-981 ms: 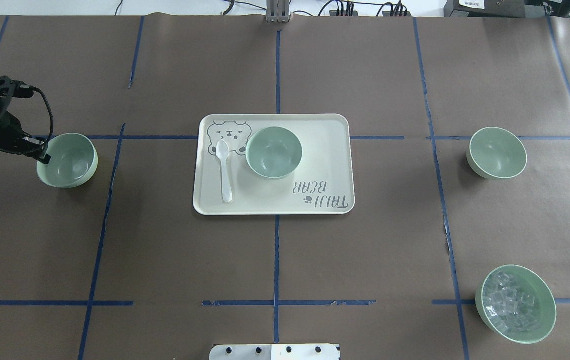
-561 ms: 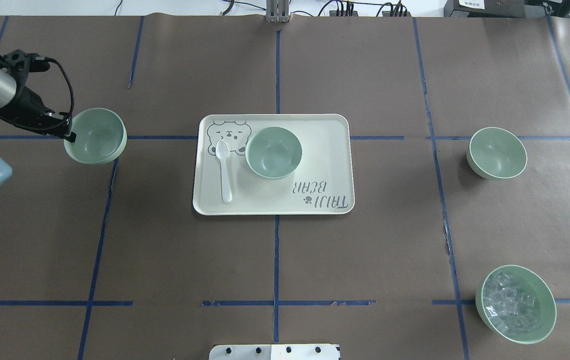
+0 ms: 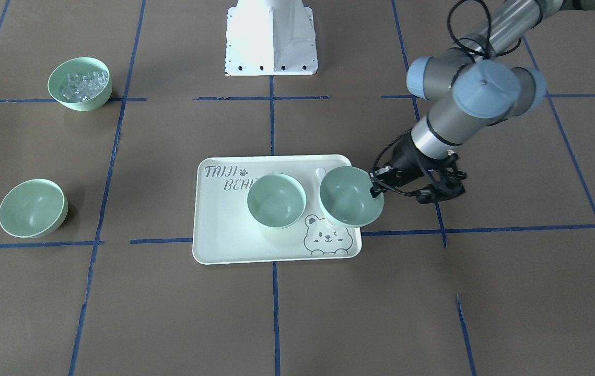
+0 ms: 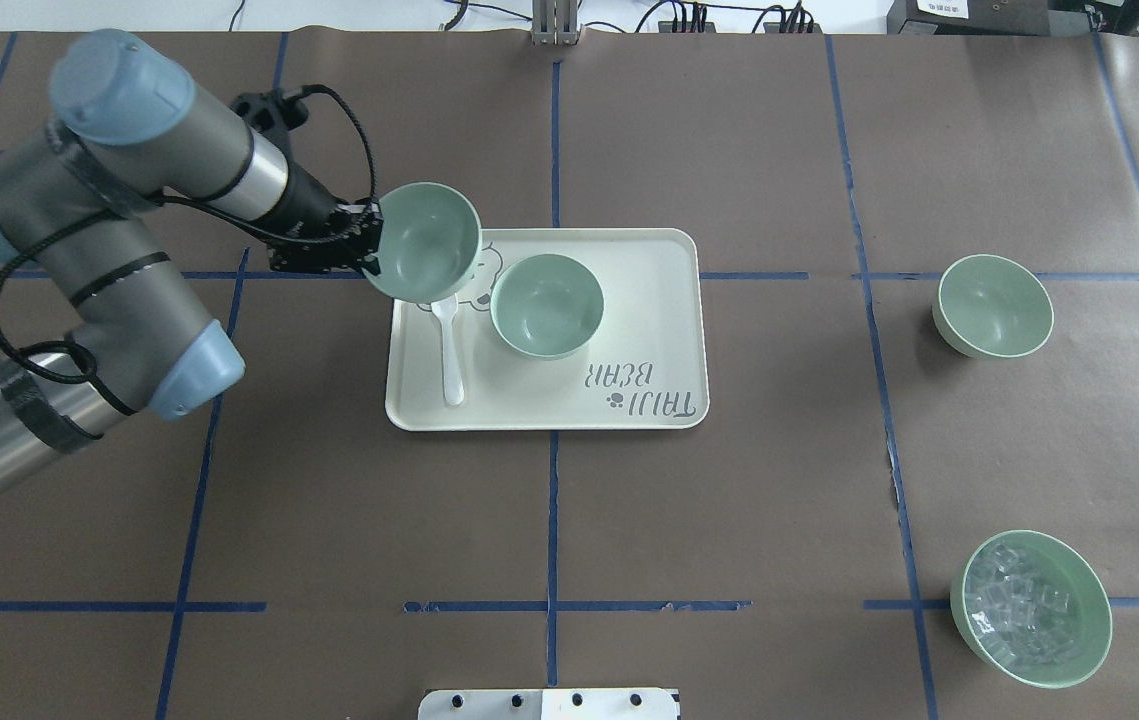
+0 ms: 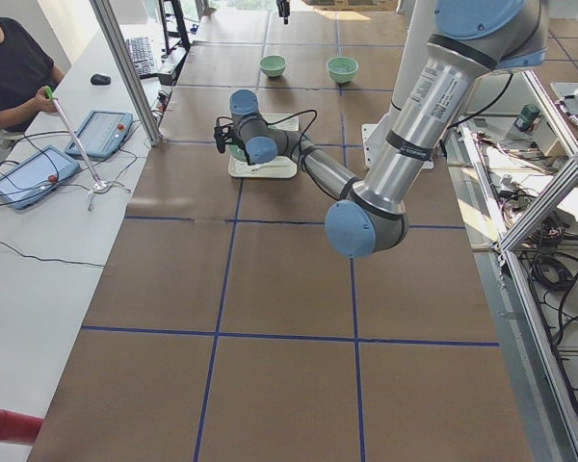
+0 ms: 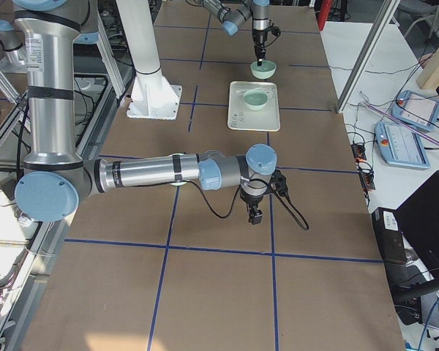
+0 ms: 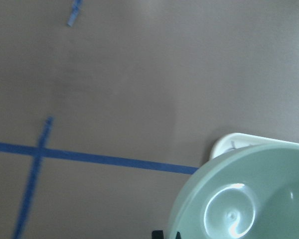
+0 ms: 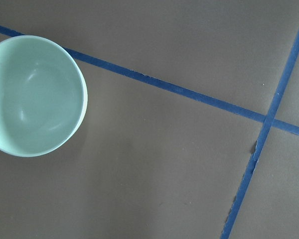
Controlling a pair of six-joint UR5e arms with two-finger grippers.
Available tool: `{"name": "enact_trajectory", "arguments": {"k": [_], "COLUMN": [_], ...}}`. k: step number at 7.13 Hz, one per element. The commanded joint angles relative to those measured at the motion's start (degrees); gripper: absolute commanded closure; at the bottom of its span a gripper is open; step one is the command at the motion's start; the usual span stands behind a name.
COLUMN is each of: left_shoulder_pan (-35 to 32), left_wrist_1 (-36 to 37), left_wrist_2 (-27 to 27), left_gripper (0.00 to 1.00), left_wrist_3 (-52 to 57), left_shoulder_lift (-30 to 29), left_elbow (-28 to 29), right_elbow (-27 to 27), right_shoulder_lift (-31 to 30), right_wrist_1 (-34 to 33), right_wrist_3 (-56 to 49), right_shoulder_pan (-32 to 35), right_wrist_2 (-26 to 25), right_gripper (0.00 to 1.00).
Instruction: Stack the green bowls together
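My left gripper (image 4: 370,240) is shut on the rim of a pale green bowl (image 4: 426,242) and holds it in the air, tilted, over the bear corner of the tray (image 4: 649,300). The gripper (image 3: 375,185) and held bowl (image 3: 350,196) also show in the front view, and the bowl (image 7: 254,199) fills the left wrist view's lower right. A second green bowl (image 4: 546,305) stands on the tray beside it. A third green bowl (image 4: 993,305) stands on the table at the right and shows in the right wrist view (image 8: 35,94). My right gripper (image 6: 255,216) shows only in the right side view; it is open.
A green bowl of clear ice-like cubes (image 4: 1031,608) stands at the near right. A white spoon (image 4: 449,345) lies on the tray, its bowl end under the held bowl. Blue tape lines cross the brown table cover.
My left arm has lifted the bowl off the table's left side and carried it right, to above the tray's far left corner. The other bowls have not moved.
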Motion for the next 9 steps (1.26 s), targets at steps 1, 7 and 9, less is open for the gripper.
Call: {"name": "enact_trajectory", "arguments": {"k": [1, 7, 9], "left_shoulder_pan": [4.67, 8.37, 9.16], "left_wrist_1": [5.50, 8.26, 8.17], "left_wrist_2": [5.76, 12.20, 13.68], "left_gripper": [1.00, 1.00, 0.99], "left_wrist_3": [-4.46, -4.37, -4.11], "left_shoulder_lift": [-6.91, -9.58, -10.90], "left_elbow": [1.09, 3.47, 5.31], "right_elbow": [-0.06, 0.03, -0.14], "right_shoulder_lift": [0.09, 0.70, 0.62], "right_wrist_1": [0.03, 0.11, 0.11], "right_wrist_3": [0.68, 0.60, 0.59], "right_shoulder_pan": [-0.13, -0.22, -0.22], "right_wrist_2": [0.65, 0.92, 0.92], "right_gripper": [0.00, 0.00, 0.00]}}
